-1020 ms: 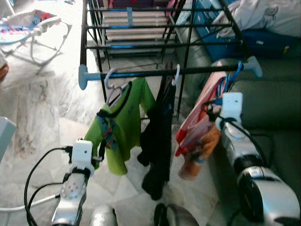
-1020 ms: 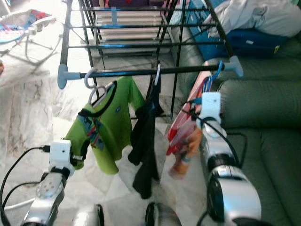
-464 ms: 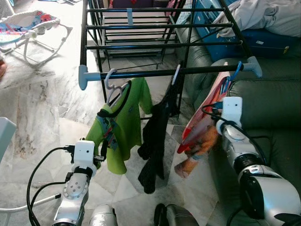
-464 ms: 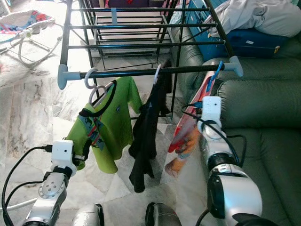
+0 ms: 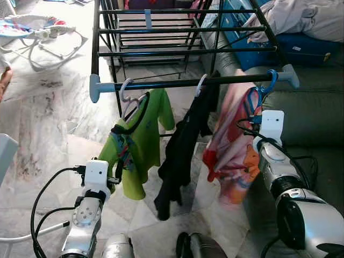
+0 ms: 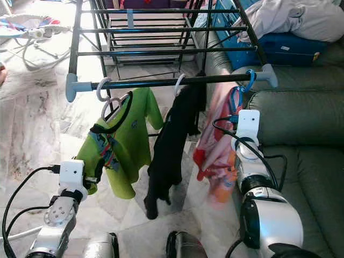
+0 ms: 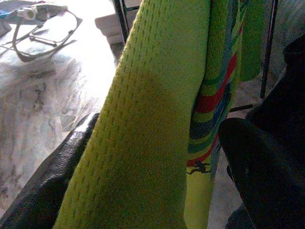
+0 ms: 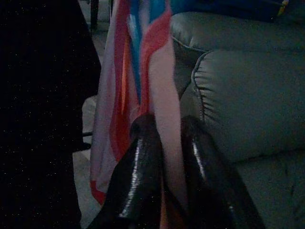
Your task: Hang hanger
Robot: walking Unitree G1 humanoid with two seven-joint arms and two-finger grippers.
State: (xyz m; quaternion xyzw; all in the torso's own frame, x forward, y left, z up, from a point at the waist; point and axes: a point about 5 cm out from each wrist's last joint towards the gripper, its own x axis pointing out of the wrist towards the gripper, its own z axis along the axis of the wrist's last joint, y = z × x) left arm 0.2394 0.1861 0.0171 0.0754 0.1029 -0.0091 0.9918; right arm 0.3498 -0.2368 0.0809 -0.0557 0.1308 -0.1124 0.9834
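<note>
Right jaws (image 8: 164,143) pinching pink garment (image 5: 231,156) under blue hanger (image 5: 264,86).

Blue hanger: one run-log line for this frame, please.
blue hanger: hooked on rail | pink garment: pinched by right gripper | left gripper: around green shirt

Four cameras: two on our head, one on each wrist.

From the head we look forward and down on the drying rack (image 5: 188,83), both eyes sharing it with the green sofa (image 6: 301,115). Our left wrist camera sits very close to the lime shirt (image 7: 143,124); our right wrist camera, dim, faces the pink garment (image 8: 157,86) and that same sofa.
</note>
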